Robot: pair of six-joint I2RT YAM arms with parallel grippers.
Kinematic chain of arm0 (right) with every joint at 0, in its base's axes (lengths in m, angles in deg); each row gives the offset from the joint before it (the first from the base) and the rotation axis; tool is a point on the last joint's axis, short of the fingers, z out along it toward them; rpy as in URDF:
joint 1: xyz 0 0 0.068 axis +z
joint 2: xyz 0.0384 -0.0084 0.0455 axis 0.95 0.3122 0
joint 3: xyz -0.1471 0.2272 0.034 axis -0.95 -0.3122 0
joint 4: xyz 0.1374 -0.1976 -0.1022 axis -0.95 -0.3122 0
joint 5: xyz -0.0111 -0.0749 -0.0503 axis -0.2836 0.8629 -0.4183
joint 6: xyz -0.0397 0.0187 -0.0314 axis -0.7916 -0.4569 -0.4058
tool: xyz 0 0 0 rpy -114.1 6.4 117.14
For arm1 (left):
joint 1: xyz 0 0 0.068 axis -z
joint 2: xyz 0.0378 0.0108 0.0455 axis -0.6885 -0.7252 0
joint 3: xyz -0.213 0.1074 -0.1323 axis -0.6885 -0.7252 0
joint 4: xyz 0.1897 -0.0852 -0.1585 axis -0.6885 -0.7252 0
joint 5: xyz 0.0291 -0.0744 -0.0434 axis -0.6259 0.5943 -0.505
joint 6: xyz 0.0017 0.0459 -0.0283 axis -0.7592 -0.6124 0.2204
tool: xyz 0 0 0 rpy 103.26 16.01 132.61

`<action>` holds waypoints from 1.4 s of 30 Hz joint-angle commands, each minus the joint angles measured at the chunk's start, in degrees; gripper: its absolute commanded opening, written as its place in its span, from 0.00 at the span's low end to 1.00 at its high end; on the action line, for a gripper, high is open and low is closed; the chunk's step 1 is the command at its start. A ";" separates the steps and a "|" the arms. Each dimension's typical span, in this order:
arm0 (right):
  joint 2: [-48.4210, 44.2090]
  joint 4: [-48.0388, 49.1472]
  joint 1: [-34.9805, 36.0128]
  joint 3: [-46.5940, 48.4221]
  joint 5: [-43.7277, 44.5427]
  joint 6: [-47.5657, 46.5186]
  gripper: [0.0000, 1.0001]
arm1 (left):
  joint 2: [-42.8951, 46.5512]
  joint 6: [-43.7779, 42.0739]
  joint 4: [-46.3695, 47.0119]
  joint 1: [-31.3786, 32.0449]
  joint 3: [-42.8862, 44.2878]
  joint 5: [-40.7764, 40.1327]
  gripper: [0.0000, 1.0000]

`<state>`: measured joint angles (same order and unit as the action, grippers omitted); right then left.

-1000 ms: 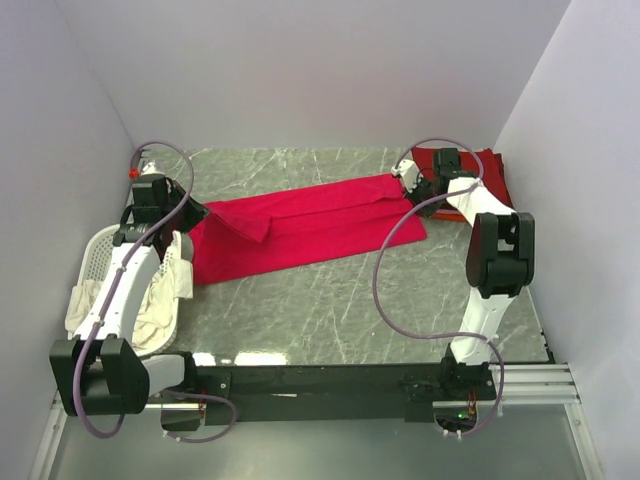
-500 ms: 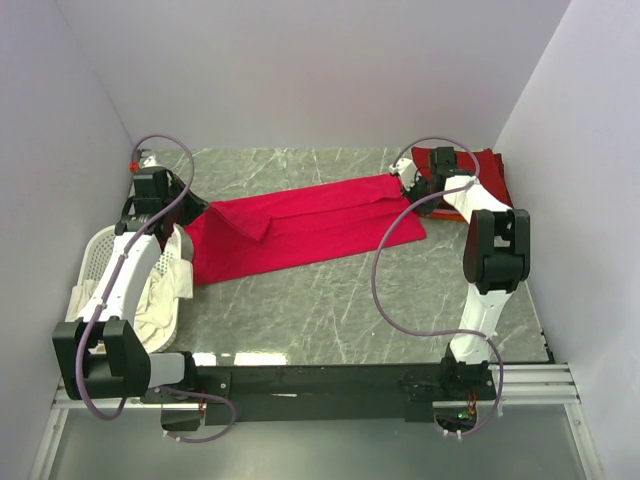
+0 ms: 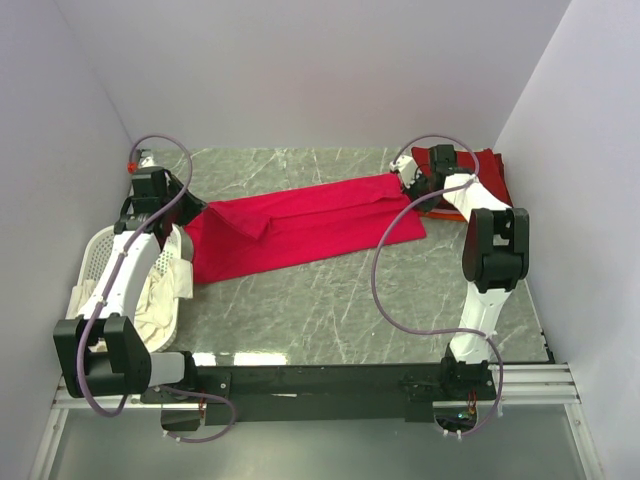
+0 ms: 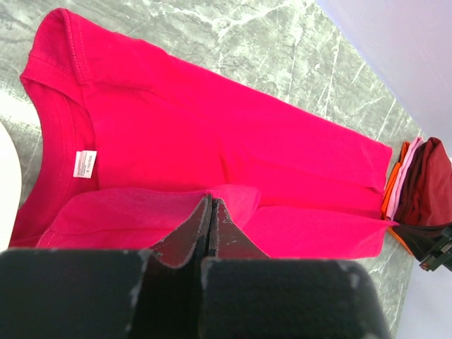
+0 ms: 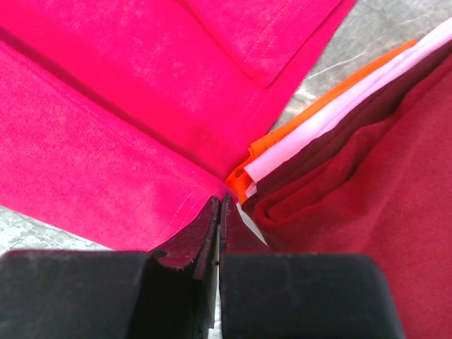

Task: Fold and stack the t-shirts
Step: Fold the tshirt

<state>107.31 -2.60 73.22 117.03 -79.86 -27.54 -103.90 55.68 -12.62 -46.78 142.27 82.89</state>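
The large crimson t-shirt (image 3: pixel 300 225) lies in a long strip across the marble table, collar end at the left, hem end at the right. My left gripper (image 3: pixel 192 215) is shut at the collar end, and in the left wrist view its tips (image 4: pixel 210 200) pinch a raised fold of the crimson shirt (image 4: pixel 212 120). My right gripper (image 3: pixel 408 180) is shut at the hem corner (image 5: pixel 219 201) of the crimson shirt (image 5: pixel 106 106). Right beside it is a folded stack (image 3: pixel 480 170), dark maroon (image 5: pixel 367 176) on top, with pale (image 5: pixel 339 123) and orange (image 5: pixel 318 113) layers under it.
A white slotted basket (image 3: pixel 100 255) stands at the left edge under my left arm, holding cream cloth (image 3: pixel 160 295). Pale walls close in on the left, back and right. The black rail (image 3: pixel 320 380) with both arm bases runs along the near edge.
My left arm has barely moved; the right gripper shifted slightly. The crimson shirt lies almost as before.
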 commanded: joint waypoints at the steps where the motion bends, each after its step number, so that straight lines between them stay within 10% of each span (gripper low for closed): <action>1: 1.12 1.39 0.44 3.22 1.29 0.66 0.01 | -0.71 -1.38 2.63 -0.51 2.02 -0.12 0.00; 9: 1.74 2.18 0.61 3.39 1.99 1.71 0.15 | -9.48 -2.08 5.18 -1.83 4.65 0.84 0.00; 13: -0.01 4.55 0.61 0.76 2.08 3.29 0.25 | -20.11 -1.29 7.37 -3.76 12.26 3.56 0.49; 18: -6.15 4.90 0.70 -3.01 0.32 3.30 0.29 | -28.48 -4.44 3.52 -3.94 26.00 0.41 0.53; 29: -16.01 -10.82 10.43 -12.07 -16.81 -17.41 0.47 | 2.35 -17.20 6.76 -3.85 4.15 4.80 0.58; 42: -1.97 13.52 51.57 -6.30 15.86 -1.28 0.64 | 29.07 -19.13 5.18 -3.85 -14.57 -9.77 0.67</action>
<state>100.82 4.48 121.87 104.77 -73.72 -32.92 -80.71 37.89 -10.43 -50.72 130.25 79.02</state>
